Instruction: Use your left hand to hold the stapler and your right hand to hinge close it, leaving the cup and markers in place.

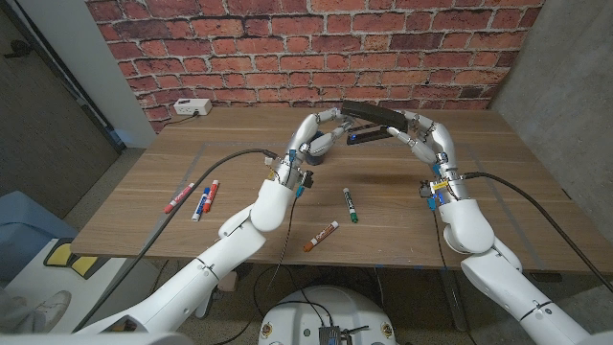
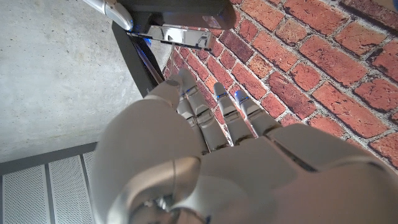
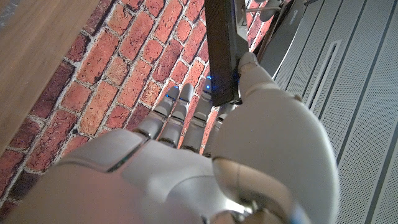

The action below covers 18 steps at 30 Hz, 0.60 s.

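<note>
A black stapler (image 1: 372, 115) hangs open above the table's far middle, its upper arm apart from the lower part with the metal rail. My left hand (image 1: 319, 136) is at its left end, fingers out straight. My right hand (image 1: 423, 136) holds the far end of the upper arm between thumb and fingers. In the left wrist view the stapler (image 2: 177, 15) shows beyond my left hand (image 2: 205, 155). The right wrist view has the stapler's dark arm (image 3: 221, 50) against the thumb of my right hand (image 3: 205, 155). A small dark thing (image 1: 313, 159) under my left hand is too hidden to name.
Markers lie on the wooden table (image 1: 498, 192): two red ones (image 1: 178, 198) and a blue one (image 1: 206, 199) at the left, a green one (image 1: 351, 204) and an orange one (image 1: 322, 235) near the middle front. A white power strip (image 1: 192, 107) sits at the back left by the brick wall.
</note>
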Each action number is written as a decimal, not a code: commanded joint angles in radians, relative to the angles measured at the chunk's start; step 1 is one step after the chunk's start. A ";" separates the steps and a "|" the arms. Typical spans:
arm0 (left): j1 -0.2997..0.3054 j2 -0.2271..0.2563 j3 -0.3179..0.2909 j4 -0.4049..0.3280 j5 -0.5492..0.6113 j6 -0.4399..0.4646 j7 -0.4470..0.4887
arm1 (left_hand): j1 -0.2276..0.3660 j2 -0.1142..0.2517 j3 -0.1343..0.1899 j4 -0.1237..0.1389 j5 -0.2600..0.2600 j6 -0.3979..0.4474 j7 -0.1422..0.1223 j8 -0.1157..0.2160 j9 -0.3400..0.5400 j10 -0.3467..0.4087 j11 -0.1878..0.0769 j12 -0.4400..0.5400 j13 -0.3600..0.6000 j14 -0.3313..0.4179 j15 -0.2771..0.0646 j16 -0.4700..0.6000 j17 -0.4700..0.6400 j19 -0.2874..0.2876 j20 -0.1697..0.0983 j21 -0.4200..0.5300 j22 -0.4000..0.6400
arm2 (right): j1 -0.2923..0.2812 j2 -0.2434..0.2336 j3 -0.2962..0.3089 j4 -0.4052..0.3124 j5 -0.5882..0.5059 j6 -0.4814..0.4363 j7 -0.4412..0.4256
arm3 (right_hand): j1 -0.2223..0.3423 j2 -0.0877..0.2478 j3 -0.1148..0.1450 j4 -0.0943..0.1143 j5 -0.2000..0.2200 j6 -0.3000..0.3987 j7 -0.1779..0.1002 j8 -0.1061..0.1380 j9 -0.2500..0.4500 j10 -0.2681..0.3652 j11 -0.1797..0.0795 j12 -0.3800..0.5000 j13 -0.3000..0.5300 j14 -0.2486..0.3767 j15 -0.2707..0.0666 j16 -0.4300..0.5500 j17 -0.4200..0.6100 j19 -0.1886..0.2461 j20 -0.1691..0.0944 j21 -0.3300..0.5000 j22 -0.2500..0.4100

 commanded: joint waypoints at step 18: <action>0.047 -0.012 -0.030 0.002 -0.083 -0.024 0.011 | -0.122 -0.050 -0.118 -0.003 0.006 -0.418 -0.001 -0.098 -0.007 -0.328 0.030 -0.116 0.006 -0.117 -0.115 -0.043 -0.001 -0.010 0.026 0.002 0.010 | 0.000 0.009 0.010 0.010 0.064 0.008 0.028 | 0.062 0.071 0.019 0.011 0.005 0.004 -0.003 0.003 0.005 0.116 -0.109 0.023 0.206 0.015 -0.193 -0.002 0.010 0.006 -0.004 0.007 0.005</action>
